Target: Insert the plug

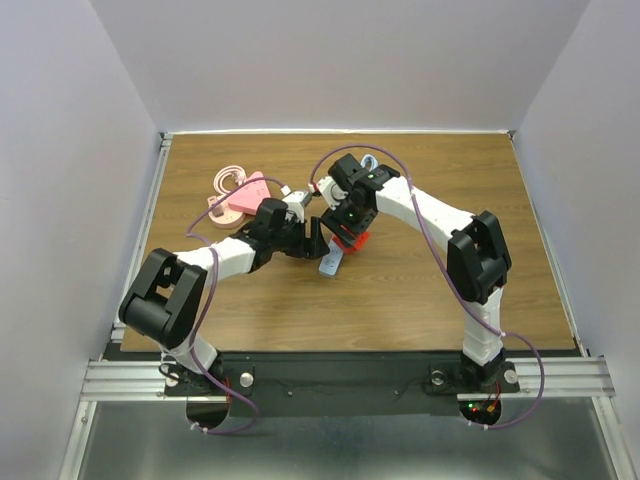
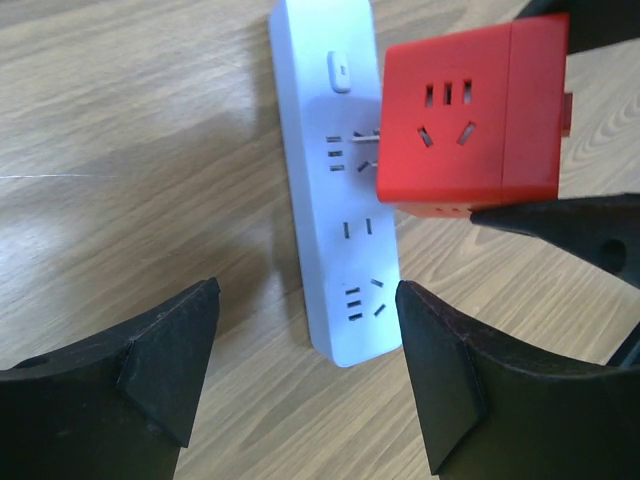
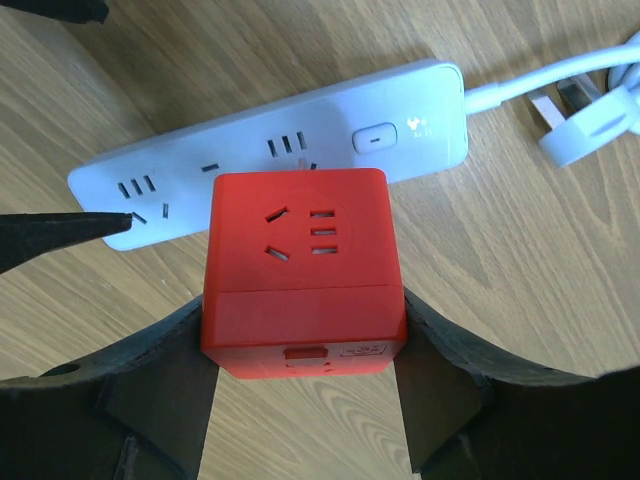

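Note:
The red cube plug (image 3: 300,265) is held between my right gripper's (image 3: 305,350) fingers, just above the light blue power strip (image 3: 280,165). In the left wrist view the plug (image 2: 465,115) hangs over the strip's (image 2: 340,230) right side, its metal prongs by a middle socket. My left gripper (image 2: 305,350) is open, its fingers (image 2: 170,360) on either side of the strip's near end without gripping it. In the top view both grippers meet at mid-table: the left (image 1: 316,240), the right (image 1: 350,235), the plug (image 1: 354,240) and the strip (image 1: 331,263).
The strip's white cable and wall plug (image 3: 590,110) lie off its far end. A pink object with a coiled pink cord (image 1: 238,195) sits at the back left. The left gripper's fingertip (image 3: 60,235) shows by the strip in the right wrist view.

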`<state>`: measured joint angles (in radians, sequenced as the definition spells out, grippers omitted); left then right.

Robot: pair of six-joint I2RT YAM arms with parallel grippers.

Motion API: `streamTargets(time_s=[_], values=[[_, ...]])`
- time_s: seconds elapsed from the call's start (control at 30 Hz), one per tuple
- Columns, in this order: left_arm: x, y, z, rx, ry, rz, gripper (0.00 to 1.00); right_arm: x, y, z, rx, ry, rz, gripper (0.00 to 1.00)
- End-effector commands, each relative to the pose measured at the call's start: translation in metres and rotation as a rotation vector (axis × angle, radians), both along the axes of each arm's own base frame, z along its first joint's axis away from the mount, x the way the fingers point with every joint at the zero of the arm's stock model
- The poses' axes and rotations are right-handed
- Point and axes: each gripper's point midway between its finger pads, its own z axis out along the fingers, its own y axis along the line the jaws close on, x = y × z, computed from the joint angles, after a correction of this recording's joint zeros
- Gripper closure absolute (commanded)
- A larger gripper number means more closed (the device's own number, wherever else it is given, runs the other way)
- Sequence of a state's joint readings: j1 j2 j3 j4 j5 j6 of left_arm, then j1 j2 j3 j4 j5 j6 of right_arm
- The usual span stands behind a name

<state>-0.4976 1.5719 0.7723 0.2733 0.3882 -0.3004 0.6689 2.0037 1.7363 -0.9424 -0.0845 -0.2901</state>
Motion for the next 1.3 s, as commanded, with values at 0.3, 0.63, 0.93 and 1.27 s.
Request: streamTargets(time_s=[0.3, 0.63, 0.93, 1.27], values=[[-0.018, -0.015, -0.018, 0.02, 0.002, -0.085, 0.18, -0.003, 0.006, 0.015, -0.01, -0.021, 0.033, 1.0], [-0.015, -0.025, -0.013, 0.036, -0.063, -0.065, 0.16, 0.053, -0.017, 0.071, -0.019, -0.251, -0.227, 0.99], [-0.013, -0.043, -0.022, 0.11, -0.088, -0.048, 0.16, 0.068, -0.061, 0.079, 0.05, -0.29, -0.481, 0.99], [-0.011, -0.058, -0.041, 0.261, -0.137, -0.11, 0.28, 0.064, -0.124, 0.106, 0.119, -0.362, -0.674, 1.0]])
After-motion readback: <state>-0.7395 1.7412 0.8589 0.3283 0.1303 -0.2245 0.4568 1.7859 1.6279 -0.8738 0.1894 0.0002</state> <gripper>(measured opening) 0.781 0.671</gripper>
